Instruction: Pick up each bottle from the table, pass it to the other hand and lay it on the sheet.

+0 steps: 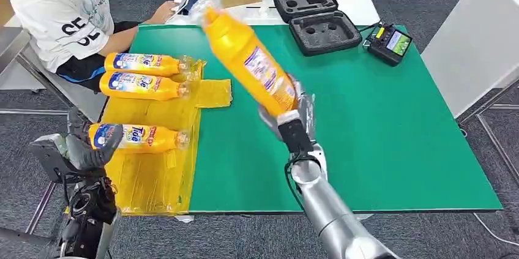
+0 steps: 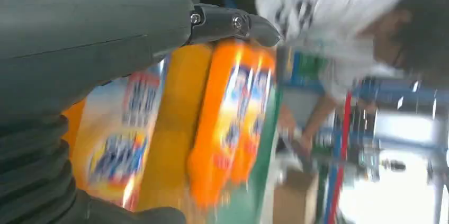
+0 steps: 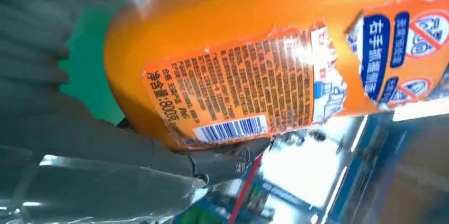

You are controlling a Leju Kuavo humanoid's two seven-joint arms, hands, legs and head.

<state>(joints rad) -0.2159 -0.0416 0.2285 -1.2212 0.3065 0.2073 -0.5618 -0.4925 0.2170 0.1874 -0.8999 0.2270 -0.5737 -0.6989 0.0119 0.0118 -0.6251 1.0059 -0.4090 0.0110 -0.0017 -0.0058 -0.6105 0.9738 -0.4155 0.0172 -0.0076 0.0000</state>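
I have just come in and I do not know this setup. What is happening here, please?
The robot's right hand holds an orange bottle in the air, tilted above the green table. Three more bottles already lie on the yellow sheet. The left hand is low beside the nearest one, and its grip is unclear. A person sits at the far corner.

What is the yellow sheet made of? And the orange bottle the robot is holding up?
Yellow sheet: probably thin plastic film, since it looks glossy and wrinkled. Orange bottle in the right hand: likely smooth, shiny plastic, with a glossy printed label peeling at the edges.
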